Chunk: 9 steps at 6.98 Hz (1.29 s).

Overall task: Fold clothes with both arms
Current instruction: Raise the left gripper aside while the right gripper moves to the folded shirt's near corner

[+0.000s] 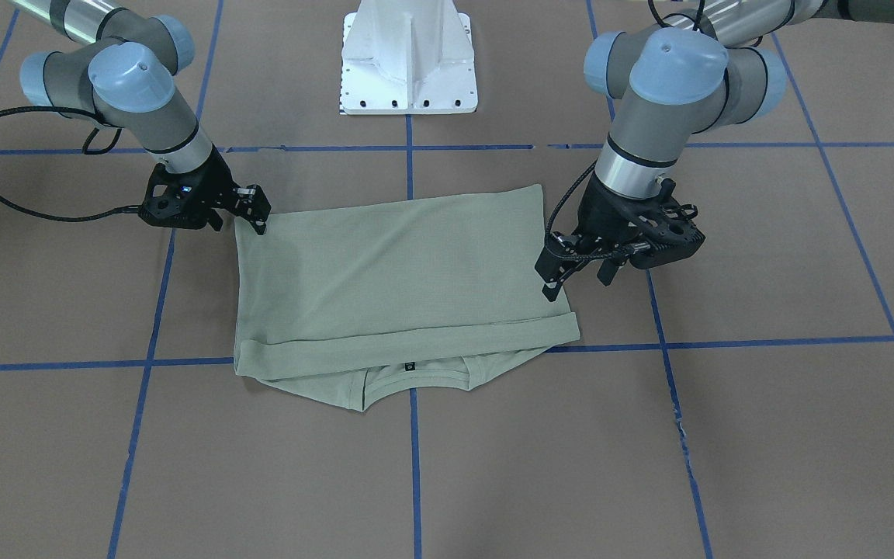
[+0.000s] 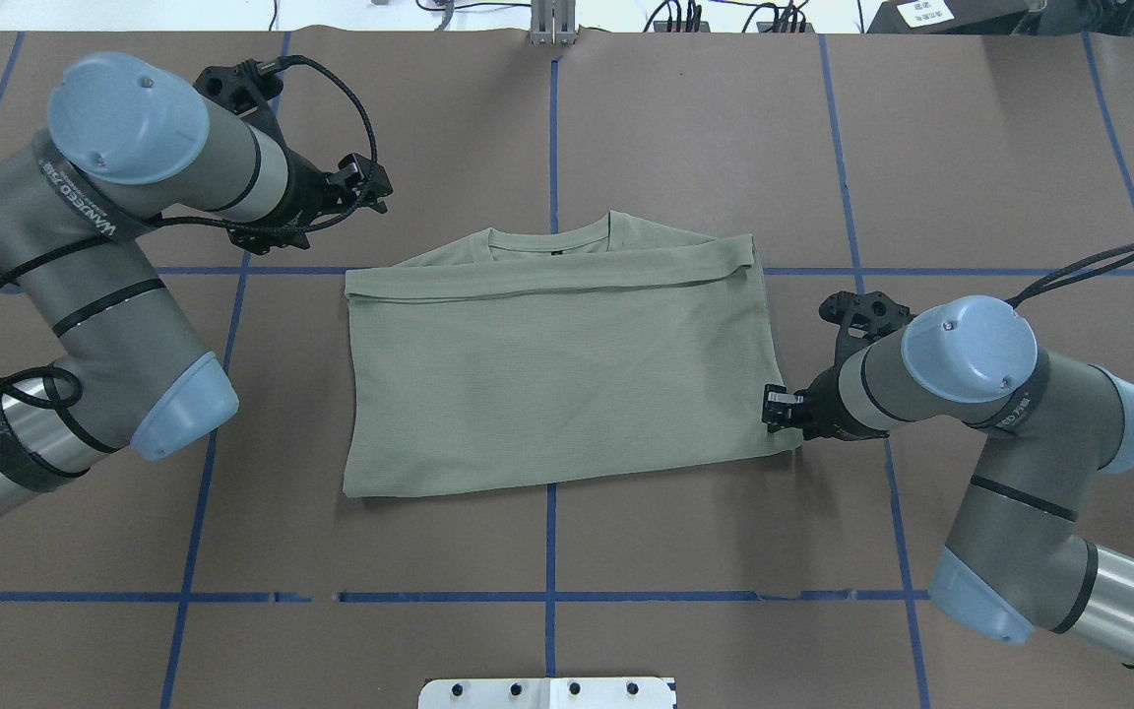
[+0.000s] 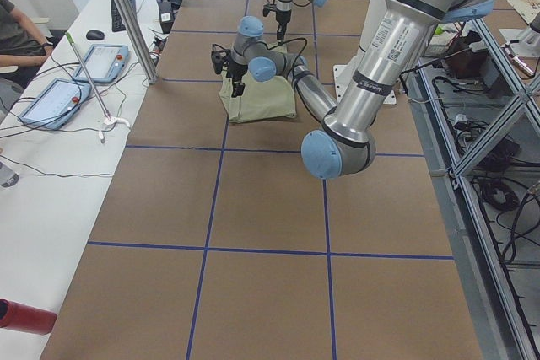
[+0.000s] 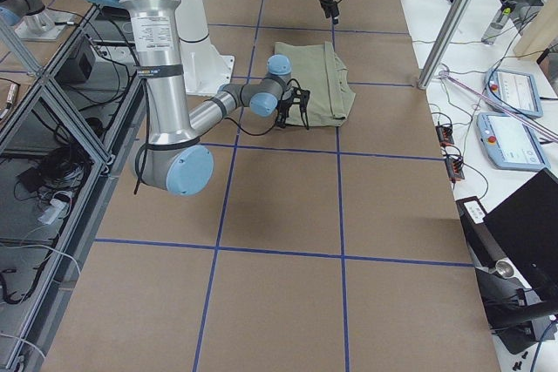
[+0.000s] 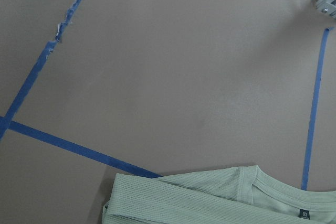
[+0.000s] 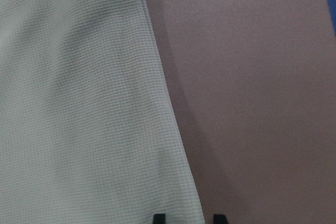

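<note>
1. The sage-green knit shirt is lying flat as a folded rectangle, its ribbed collar peeking out past the fold.
2. The right gripper is holding its fingertips slightly apart. They are straddling the shirt's waffle-textured side edge and gripping nothing.
3. The left gripper is hovering with fingers spread and empty, and the shirt's collar-end corner is lying just beside them.
4. The brown table with blue tape lines is lying under both sets of fingers.
</note>
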{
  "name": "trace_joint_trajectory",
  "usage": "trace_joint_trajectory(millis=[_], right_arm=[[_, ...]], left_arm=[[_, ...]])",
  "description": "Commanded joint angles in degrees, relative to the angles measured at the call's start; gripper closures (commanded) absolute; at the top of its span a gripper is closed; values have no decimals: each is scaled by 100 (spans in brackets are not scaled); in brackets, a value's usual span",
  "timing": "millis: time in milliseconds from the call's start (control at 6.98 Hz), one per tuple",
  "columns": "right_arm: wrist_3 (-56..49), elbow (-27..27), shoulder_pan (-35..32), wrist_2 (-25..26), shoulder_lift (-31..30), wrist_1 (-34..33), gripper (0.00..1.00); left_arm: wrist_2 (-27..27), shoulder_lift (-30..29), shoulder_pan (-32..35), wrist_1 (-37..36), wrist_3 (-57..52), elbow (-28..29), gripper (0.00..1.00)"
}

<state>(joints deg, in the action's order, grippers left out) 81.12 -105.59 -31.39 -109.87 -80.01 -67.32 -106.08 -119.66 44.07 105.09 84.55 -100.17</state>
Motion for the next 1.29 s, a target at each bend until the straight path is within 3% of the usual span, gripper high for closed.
trace_joint_trajectory(millis=[0, 430, 716, 1146], right_arm=[[0, -22, -16, -43, 29, -1, 100], [0, -258, -157, -369, -302, 8, 100], [0, -1003, -17, -377, -1284, 17, 100], [263, -1725, 1096, -430, -2279, 17, 100]], left_arm=[[0, -5, 5, 2, -9, -12, 1], [0, -31, 5, -7, -9, -38, 1], [9, -23, 5, -7, 0, -47, 1], [44, 30, -21, -41, 0, -205, 1]])
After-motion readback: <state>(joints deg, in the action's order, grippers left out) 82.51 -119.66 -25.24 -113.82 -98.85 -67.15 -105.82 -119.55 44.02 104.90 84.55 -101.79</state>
